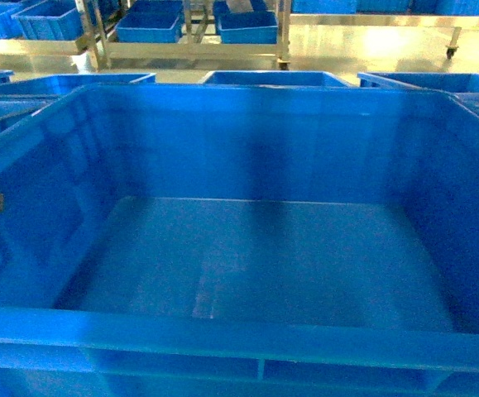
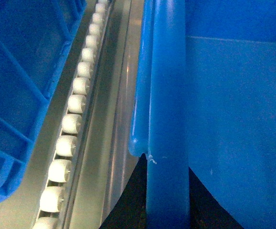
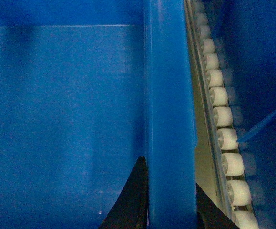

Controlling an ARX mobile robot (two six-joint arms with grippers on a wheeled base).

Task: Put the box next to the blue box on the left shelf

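The large bright-blue open-topped plastic crate (image 1: 247, 248) fills almost the whole head view, its thick near rim along the bottom edge and its smooth floor bare. Each of the 2 wrist views shows one side rim of this crate running up the middle, with 2 dark fingers straddling it.

The left gripper (image 2: 168, 210) has its fingers pinching the crate's left rim, one finger inside the wall and one outside. The right gripper (image 3: 170, 210) clamps the right rim the same way.

Just beside the crate's left wall runs a metal track of white rollers (image 2: 71, 129), and beyond that sits another blue ribbed crate (image 2: 18, 86). A matching roller track (image 3: 226, 138) lies just right of the crate's right wall.

Far off, more blue bins (image 1: 148, 26) rest on a metal-framed rack (image 1: 98, 37).
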